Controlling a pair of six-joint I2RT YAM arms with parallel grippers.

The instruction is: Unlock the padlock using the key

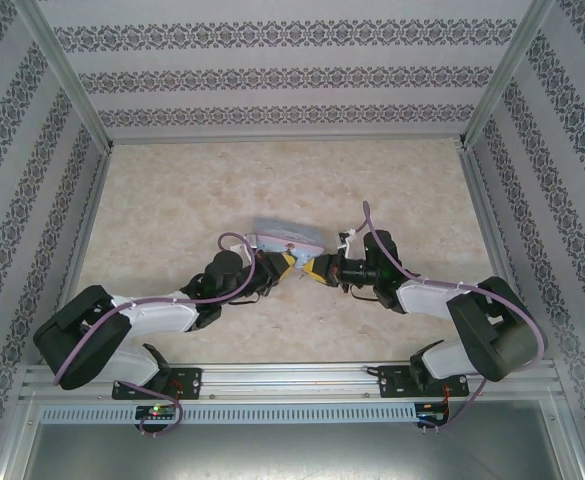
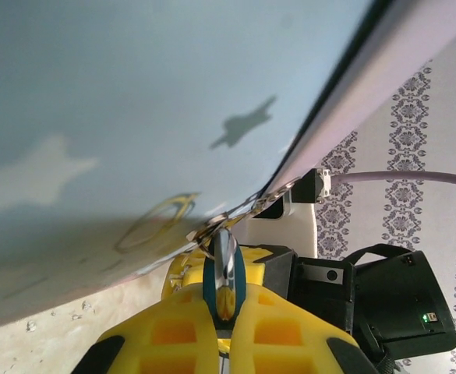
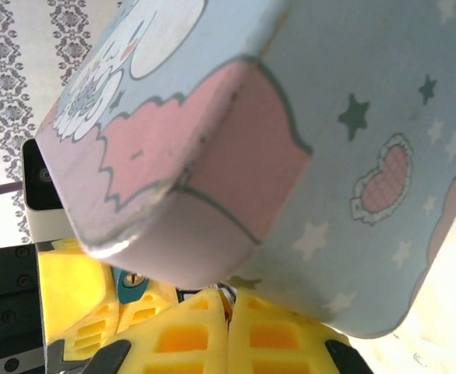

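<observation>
The padlock, a tiny blue body with a shiny metal front, sits pinched between the yellow fingers of my left gripper, which is shut on it. From the right wrist its blue face with a small round hole shows at the lower left. My right gripper is shut, and a thin sliver of the key with a bit of wire ring shows between its tips. From above, the left gripper and the right gripper meet tip to tip at the table's middle.
A pale blue tin with a pink-and-white cartoon lid lies right behind both grippers, looming close over them in the wrist views. The beige table is walled by patterned panels on three sides.
</observation>
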